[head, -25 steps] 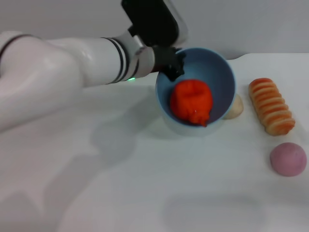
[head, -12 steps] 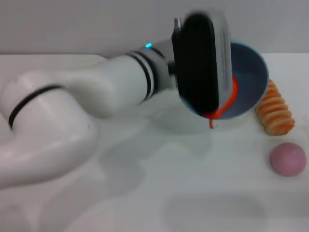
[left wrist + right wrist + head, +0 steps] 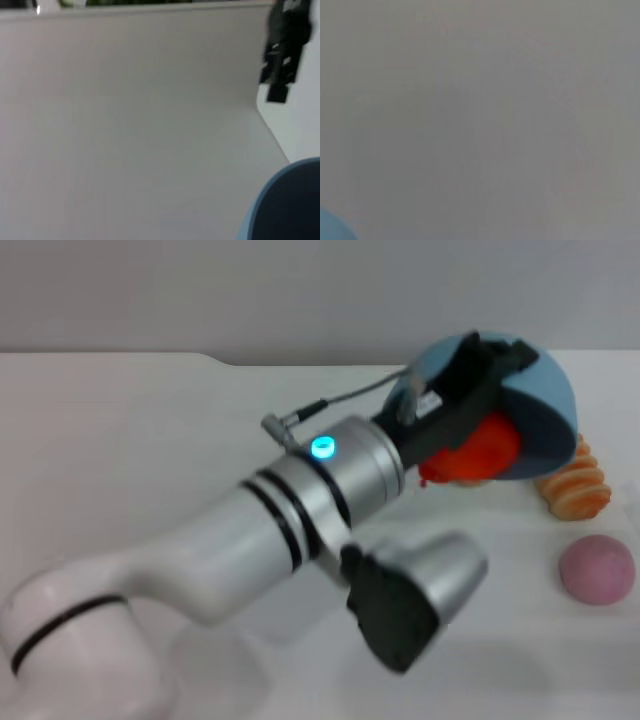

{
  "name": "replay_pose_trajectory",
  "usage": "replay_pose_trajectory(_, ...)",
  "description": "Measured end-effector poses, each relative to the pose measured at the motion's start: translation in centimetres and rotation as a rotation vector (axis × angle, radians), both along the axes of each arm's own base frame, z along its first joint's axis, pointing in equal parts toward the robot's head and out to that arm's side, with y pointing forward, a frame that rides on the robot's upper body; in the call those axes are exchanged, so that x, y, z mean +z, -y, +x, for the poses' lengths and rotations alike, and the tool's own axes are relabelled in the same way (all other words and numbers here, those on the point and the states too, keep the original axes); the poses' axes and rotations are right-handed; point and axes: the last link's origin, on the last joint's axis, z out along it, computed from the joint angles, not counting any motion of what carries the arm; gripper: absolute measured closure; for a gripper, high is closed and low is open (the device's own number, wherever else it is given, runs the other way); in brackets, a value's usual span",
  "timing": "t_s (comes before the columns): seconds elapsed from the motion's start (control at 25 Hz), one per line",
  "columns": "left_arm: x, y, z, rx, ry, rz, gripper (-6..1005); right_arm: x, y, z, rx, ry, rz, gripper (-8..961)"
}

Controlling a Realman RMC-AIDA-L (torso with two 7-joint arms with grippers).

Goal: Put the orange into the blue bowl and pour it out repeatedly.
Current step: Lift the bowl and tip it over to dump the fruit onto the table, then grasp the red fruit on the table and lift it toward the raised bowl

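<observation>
**One orange on its way out of a tipped bowl**

One orange [image 3: 478, 452], bright red-orange and lumpy, shows beneath the overturned blue bowl [image 3: 545, 400], at the bowl's mouth, above the white table [image 3: 150, 440]. Whether it touches the table yet is hard to tell. The bowl is lifted and rolled well past level, its mouth facing down and toward the robot. The left gripper [image 3: 480, 365] is clamped on the bowl's rim, black fingers pinching the wall, with the silver wrist and white arm running back to the robot's left. The right gripper is nowhere in sight; its wrist camera shows only plain grey surface and a sliver of blue at the corner.

Just beyond the bowl lies a ridged orange-and-cream bread-like toy [image 3: 572, 485], partly hidden, and nearer the robot a pink ball [image 3: 597, 569] sits apart.

This looks like the pouring step. Next, the bowl likely needs righting and setting down upright, clear of the fruit, so the orange can be picked up again.
</observation>
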Motion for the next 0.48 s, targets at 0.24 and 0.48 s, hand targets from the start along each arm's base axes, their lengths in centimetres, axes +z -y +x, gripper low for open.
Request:
replay_pose_trajectory(0.24, -0.1, 1.7, -0.4, -0.100, 0.034, 0.053, 1001, -0.1, -0.1, -0.1, 0.000, -0.006, -0.002, 285)
replay_pose_trajectory(0.48, 0.5, 0.9, -0.7, 0.042, 0.154, 0.020, 1000, -0.2, 0.1, 0.0, -0.010, -0.019, -0.004, 285)
